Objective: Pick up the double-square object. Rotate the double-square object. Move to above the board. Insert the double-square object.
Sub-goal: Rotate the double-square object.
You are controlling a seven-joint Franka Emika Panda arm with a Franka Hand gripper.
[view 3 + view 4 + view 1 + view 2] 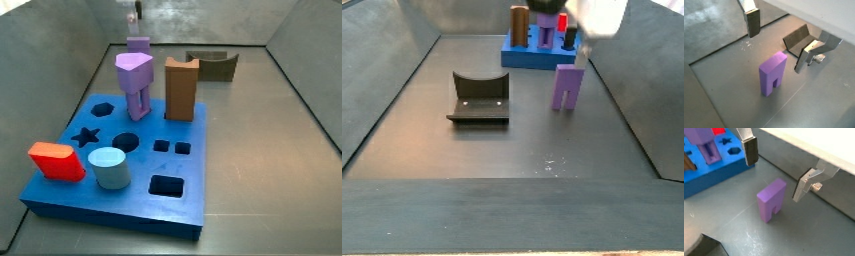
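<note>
Right, the gripper (777, 39) is hovering over the double-square object (772, 75), jaws standing wide apart with nothing between them. In both wrist views the two silver fingers (749, 149) are flanking the block from above, not touching it. The violet block is standing upright on the grey floor, free of any hole, its notched end facing down in a wrist view (771, 199).

In a side view the double-square object (567, 86) is sitting on the floor just in front of the board (537, 55), with the fixture (480, 98) off to one side, well apart from it. The gripper (592, 14) is showing there as a pale blurred body above the block; fingers too blurred to read.

In a side view the board (127, 198) is lying flat and carrying a brown block (181, 89), a lilac polygon-topped piece (134, 82), a red piece (54, 160) and a pale blue cylinder (108, 167). Star, circle, two small squares and a bigger square hole are sitting open. The double-square object (138, 46) is peeking out behind the lilac piece, mostly hidden.
</note>
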